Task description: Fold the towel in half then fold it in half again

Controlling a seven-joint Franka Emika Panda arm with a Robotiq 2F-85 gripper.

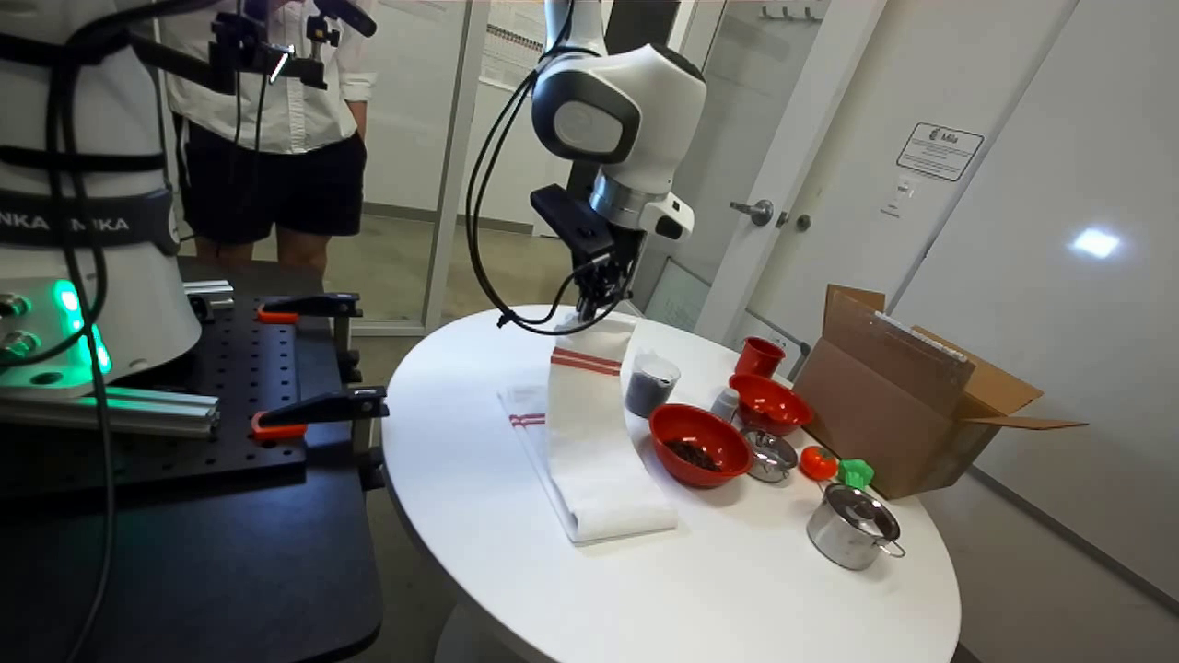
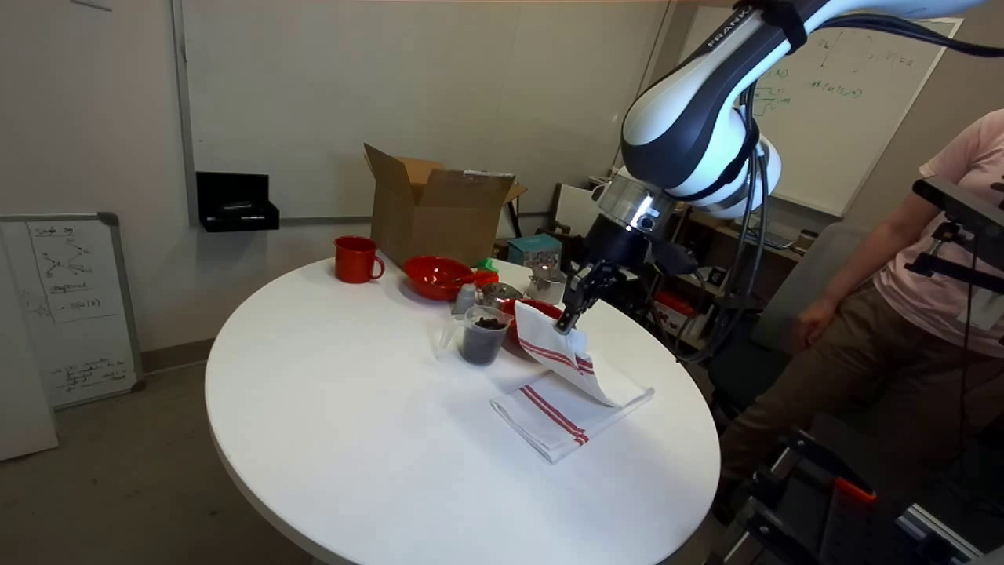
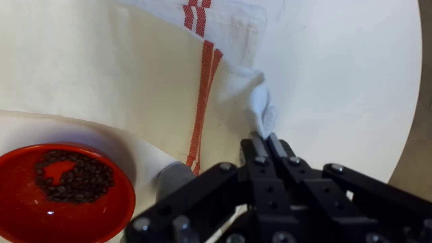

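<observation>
The white towel (image 1: pixel 599 460) with red stripes lies on the round table, doubled over on itself. Its upper layer rises from the fold at the near end toward my gripper (image 1: pixel 587 316). In the wrist view my gripper (image 3: pixel 265 136) is shut on a bunched end of the towel (image 3: pixel 152 77). The lower layer's striped end rests flat beneath, offset from the raised one. An exterior view shows the raised end of the towel (image 2: pixel 541 333) tilted up above the table, with the fingertips of my gripper (image 2: pixel 562 328) on it.
Close beside the towel stand a cup with dark contents (image 1: pixel 651 387) and a red bowl (image 3: pixel 44 222) holding dark beans. Farther along are another red bowl (image 2: pixel 427 275), a red mug (image 2: pixel 355 259), a metal pot (image 1: pixel 843 539), a toy tomato (image 1: pixel 817 462) and a cardboard box (image 1: pixel 875 396).
</observation>
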